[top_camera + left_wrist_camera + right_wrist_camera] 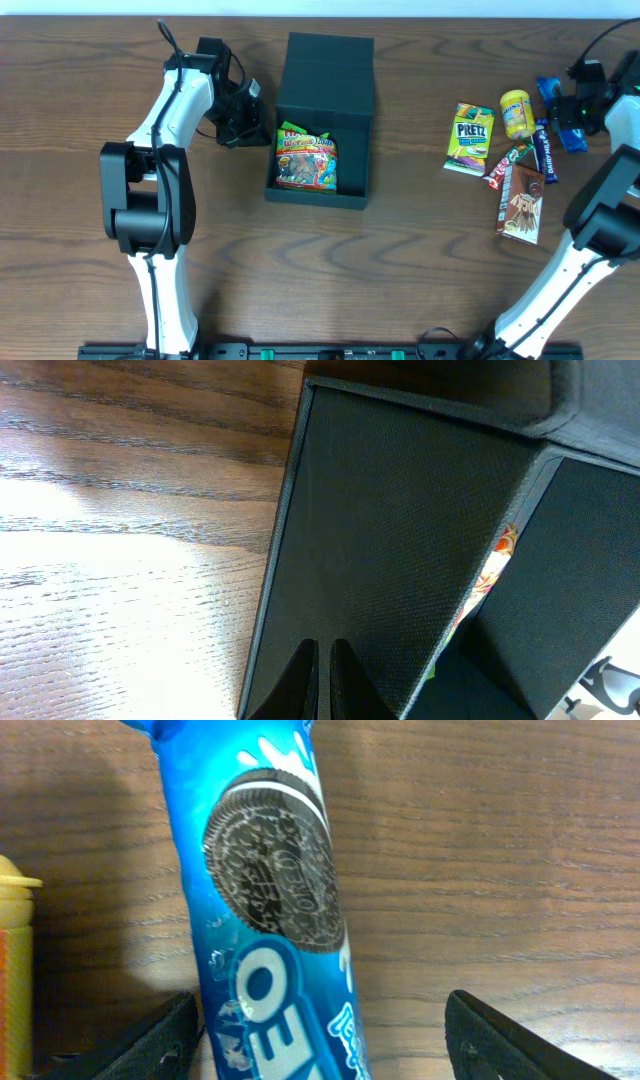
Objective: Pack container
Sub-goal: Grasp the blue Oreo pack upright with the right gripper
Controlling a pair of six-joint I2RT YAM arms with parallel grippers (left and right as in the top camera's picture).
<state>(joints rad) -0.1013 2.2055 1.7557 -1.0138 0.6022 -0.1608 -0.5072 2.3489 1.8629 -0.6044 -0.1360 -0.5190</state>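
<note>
Container (pixel 328 75): sits upper centre of the overhead frame, lid flap folded back toward the top edge, with a gummy packet (pixel 307 158) inside at its lower end. Judged light, stiff fabric-covered panels, likely to slide on the wood. The walls may flex, so it is best steadied at a side wall or rim. Left gripper (pixel 322 660): jaws closed together at the container's frame-left wall, contact unconfirmed. Right gripper (pixel 330 1040): far right, jaws spread wide astride an Oreo packet (pixel 265 870), not clamped.
</note>
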